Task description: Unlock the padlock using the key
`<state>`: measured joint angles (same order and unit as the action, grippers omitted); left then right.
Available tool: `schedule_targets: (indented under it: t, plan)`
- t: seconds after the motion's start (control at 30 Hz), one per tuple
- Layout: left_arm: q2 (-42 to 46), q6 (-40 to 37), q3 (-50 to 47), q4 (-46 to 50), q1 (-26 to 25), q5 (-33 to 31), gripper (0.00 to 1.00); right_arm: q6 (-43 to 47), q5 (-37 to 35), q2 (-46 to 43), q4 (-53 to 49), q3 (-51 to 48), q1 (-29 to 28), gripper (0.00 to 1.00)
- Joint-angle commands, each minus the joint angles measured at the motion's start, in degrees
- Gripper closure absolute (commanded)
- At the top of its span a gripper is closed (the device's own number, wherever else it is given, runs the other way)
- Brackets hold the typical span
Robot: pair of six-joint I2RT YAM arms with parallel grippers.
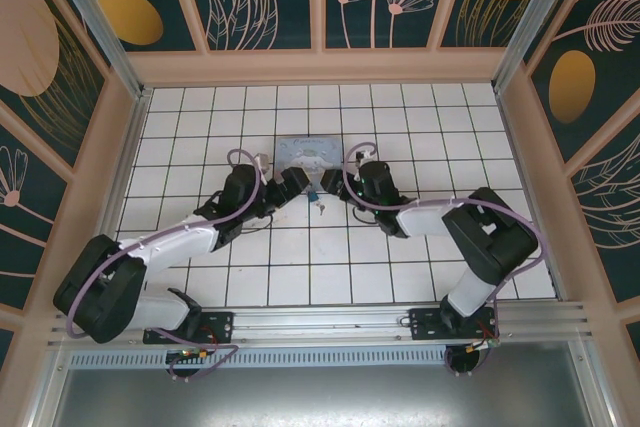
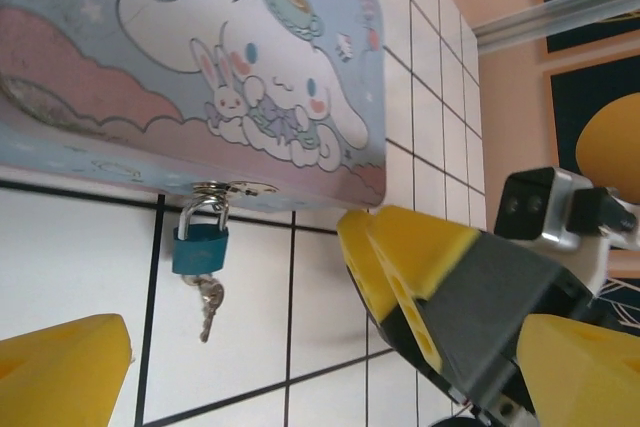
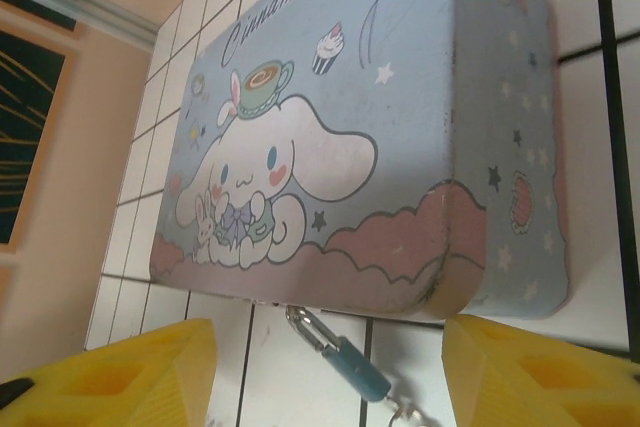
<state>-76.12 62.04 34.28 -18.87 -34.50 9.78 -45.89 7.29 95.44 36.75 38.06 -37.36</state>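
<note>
Hovering over the tiled table point(image 1: 400, 277), the left gripper point(image 2: 325, 347) is standing wide open and the right gripper point(image 3: 330, 342) is gaping, empty, beside the cartoon-printed box point(image 1: 308, 154) lying toward the far edge. The padlock point(image 2: 200, 249) is hanging at the box's near edge, the key point(image 2: 208, 307) dangling from its underside. A clumsy pinch is risking knocking the tiny key loose or shoving the box.

Top cam looks down over the whole table point(image 1: 300, 272); both wrist cams sit close, sharing the box point(image 2: 120, 87) and padlock point(image 2: 200, 249).
</note>
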Motion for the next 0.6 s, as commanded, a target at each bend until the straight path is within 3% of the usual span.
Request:
schedule_targets:
  t: [0.0,0.2,0.37,0.57]
  plan:
    - [2.27,-4.36,2.98,5.90,-0.23,-4.21,0.02,3.98,2.22,0.99,-3.10,4.53,1.41,0.40]
    - [5.19,-8.43,6.25,11.30,-0.23,-10.77,0.01,7.16,2.93,-4.31,-6.22,2.73,1.51,0.42]
    - [7.23,-11.44,8.70,15.22,-0.28,-17.62,0.01,8.80,-0.50,-8.90,-8.75,-0.42,1.34,0.44]
    - [9.30,-14.20,8.87,15.65,-0.22,-24.37,0.01,6.52,-2.66,-11.64,-4.49,-5.89,0.86,0.47]
